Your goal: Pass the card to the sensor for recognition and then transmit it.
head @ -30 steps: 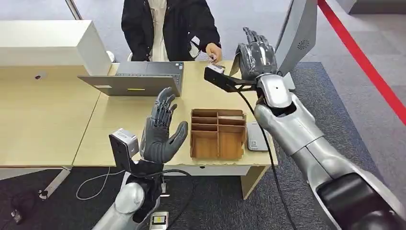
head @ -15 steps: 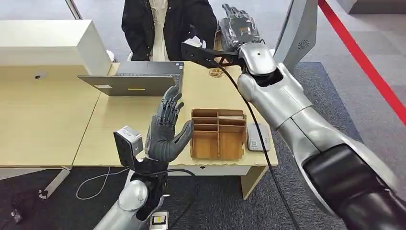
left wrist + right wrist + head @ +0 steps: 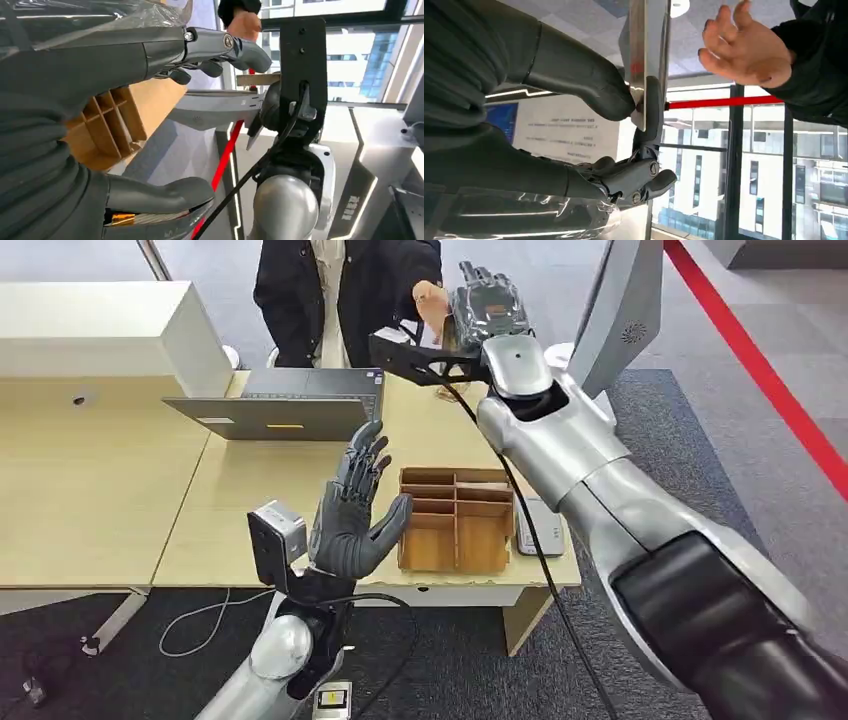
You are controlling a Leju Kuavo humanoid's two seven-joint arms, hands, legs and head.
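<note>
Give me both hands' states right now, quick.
Left hand: open, fingers spread, holding nothing.
Right hand: pinching the card between thumb and finger, near the person's hand.

A brown wooden compartmented organiser box (image 3: pixel 455 517) sits near the front edge of the pale wooden desk (image 3: pixel 120 490). Behind and left of it lies the grey open laptop (image 3: pixel 285 405); just right, a flat grey card reader (image 3: pixel 535 525). Behind the desk sits a person in a dark jacket (image 3: pixel 345 295).

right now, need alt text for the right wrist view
The right robot hand pinches a thin card between thumb and finger, holding it out toward a person's open hand close by. Windows and a red stripe lie behind.
</note>
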